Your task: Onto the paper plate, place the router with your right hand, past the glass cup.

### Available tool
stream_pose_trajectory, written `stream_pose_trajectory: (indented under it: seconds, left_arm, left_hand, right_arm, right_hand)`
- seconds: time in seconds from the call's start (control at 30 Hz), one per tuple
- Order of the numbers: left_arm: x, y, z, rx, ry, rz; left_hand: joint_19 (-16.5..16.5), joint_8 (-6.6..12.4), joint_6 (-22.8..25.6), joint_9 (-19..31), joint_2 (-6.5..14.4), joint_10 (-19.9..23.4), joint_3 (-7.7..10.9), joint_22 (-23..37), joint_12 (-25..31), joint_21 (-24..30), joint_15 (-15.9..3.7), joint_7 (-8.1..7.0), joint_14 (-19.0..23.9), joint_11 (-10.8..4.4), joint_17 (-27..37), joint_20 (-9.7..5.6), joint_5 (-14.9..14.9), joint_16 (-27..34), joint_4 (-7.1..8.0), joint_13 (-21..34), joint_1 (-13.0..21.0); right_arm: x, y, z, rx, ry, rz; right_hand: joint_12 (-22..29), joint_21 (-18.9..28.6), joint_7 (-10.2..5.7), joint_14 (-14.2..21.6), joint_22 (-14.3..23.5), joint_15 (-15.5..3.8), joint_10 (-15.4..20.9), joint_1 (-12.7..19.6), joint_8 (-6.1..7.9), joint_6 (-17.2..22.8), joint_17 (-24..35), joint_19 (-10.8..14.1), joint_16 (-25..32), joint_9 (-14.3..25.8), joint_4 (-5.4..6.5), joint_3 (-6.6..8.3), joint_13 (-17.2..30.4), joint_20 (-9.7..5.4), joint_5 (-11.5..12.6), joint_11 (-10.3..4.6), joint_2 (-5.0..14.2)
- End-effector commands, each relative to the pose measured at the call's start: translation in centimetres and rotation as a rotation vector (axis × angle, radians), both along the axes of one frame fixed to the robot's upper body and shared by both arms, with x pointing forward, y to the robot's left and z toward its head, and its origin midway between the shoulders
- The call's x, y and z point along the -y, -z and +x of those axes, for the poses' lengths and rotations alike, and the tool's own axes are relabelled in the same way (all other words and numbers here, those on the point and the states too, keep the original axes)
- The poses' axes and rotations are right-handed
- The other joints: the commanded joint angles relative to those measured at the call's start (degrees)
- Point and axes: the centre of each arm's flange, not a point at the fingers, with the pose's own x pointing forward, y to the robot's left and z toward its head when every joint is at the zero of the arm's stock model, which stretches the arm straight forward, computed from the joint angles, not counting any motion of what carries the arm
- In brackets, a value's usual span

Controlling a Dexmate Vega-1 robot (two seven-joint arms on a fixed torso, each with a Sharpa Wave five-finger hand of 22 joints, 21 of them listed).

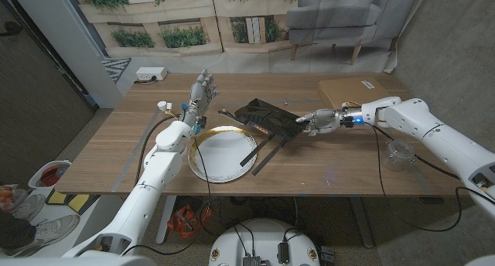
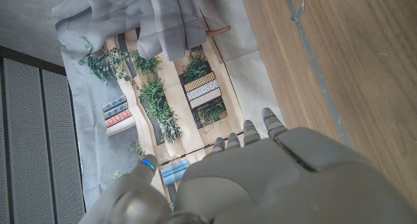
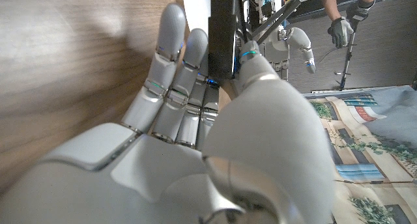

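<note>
Black router point(image 1: 267, 119), one, pinched by the right hand point(image 1: 319, 122) beside one paper plate point(image 1: 223, 154); left hand point(image 1: 199, 92) spread.

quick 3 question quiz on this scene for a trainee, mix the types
1. True or false: the router lies wholly on the paper plate.
2. Which hand is at the router? A) left hand B) right hand
3. Fill in: the glass cup stands under the robot's ____ arm, near the table edge.

Key: 1 false, the right hand holds it above the table beside the plate, its antennas reaching the rim. 2 B. 3 right.
</note>
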Motion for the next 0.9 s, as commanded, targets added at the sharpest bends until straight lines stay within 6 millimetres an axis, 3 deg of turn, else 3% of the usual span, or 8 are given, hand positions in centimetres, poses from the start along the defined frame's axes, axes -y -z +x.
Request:
stream_pose_trajectory:
  seconds: [0.03,0.9]
  left_arm:
    - [-0.1,0.0,0.0,0.004,0.001,-0.004]
    - [-0.6,-0.1,-0.2,0.009,-0.002,-0.008]
  left_hand:
    - [-4.5,0.19,-8.0,0.2,6.6,-13.1,-0.15,0.1,0.4,-0.1,0.1,0.28,-12.2,-0.04,0.3,0.33,0.3,0.4,0.15,0.2,0.0]
    - [-4.4,0.2,-8.0,0.2,6.6,-13.1,-0.15,0.1,0.4,-0.1,0.14,0.23,-12.2,0.1,0.3,0.34,0.3,0.4,0.15,0.2,0.0]
  right_arm:
    - [-1.8,0.1,0.4,-0.01,-0.044,-0.025]
    - [-5.0,0.5,0.0,-0.011,-0.111,-0.083]
  right_hand:
    - [-0.2,0.7,3.27,8.6,-0.2,-8.71,7.5,11.7,-0.17,4.0,0.4,-3.2,-0.2,0.2,-0.17,1.45,0.2,-3.56,0.4,0.63,11.5]
    - [-0.8,3.0,3.27,8.9,-1.6,-8.72,7.8,11.7,-0.72,4.4,0.4,-4.1,-0.9,0.4,-0.13,1.45,0.2,-3.75,0.4,0.65,11.44]
